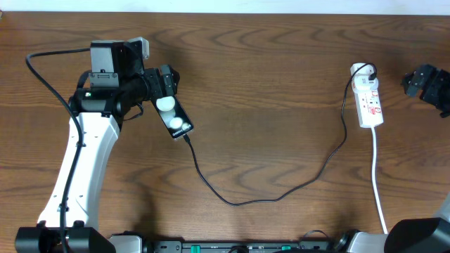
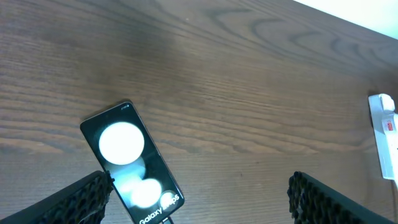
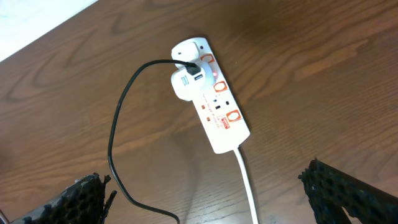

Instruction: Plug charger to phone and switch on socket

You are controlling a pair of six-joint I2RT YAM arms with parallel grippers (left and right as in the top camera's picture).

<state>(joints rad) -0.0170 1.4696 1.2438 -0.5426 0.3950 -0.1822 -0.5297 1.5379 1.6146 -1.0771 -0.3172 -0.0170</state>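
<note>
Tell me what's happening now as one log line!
left tool: open over phone; right tool: open near power strip; charger cable: runs from phone to power strip

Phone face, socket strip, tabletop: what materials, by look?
Phone: probably glossy black glass; the bright round spots look like part of the picture on its face. Socket: white moulded plastic, slight sheen, rounded edges. Table: wood or wood-look laminate, satin; grain shows, cannot tell which.

Glossy phone [image 2: 132, 163] on grained wood table [image 2: 249, 93]

The left claw [image 2: 200, 198] and the right claw [image 3: 208, 194] both hover, fingers spread wide apart.
</note>
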